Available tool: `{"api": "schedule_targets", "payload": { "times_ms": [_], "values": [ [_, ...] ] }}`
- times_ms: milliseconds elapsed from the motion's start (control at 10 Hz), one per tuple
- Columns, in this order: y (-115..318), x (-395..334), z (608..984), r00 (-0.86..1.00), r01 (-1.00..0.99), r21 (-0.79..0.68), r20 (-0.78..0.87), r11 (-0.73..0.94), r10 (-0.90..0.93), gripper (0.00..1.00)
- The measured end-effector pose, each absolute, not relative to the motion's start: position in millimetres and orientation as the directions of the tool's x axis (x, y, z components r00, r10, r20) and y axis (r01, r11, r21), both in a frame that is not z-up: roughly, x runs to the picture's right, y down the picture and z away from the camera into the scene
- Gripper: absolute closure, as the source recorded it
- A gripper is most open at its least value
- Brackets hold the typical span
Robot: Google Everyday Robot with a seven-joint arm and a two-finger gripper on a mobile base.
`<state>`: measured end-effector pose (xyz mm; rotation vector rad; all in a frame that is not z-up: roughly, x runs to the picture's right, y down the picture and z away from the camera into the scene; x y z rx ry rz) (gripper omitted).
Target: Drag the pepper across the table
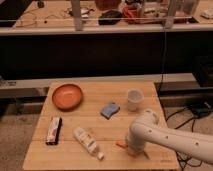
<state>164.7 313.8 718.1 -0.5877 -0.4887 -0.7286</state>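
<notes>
The pepper [121,145] shows as an orange tip, a bit more orange and a dark stem on the light wooden table [75,156], near the front right. Its middle is hidden under my white arm. My gripper [134,150] hangs straight down over the pepper at the end of that arm, which comes in from the right edge. Its fingers are hidden behind the wrist.
An orange bowl [67,96] sits at the back left. A blue sponge [110,109] and a white cup [134,99] are in the middle and back right. A white bottle [88,141] lies at the front middle, a dark snack bar [53,130] at the front left.
</notes>
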Motion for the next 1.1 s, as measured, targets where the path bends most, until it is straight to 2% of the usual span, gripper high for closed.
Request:
{"api": "schedule_targets", "payload": {
  "times_ms": [200, 300, 700, 1100],
  "values": [
    [309, 185, 699, 0.693, 0.666, -0.318, 0.599, 0.675, -0.402, 0.28],
    [308, 186, 694, 0.701, 0.647, -0.318, 0.605, 0.693, -0.378, 0.22],
    [305, 191, 690, 0.765, 0.510, -0.415, 0.619, 0.754, -0.176, 0.20],
    [310, 180, 698, 0.827, 0.417, -0.529, 0.559, 0.739, -0.067, 0.20]
  ]
}}
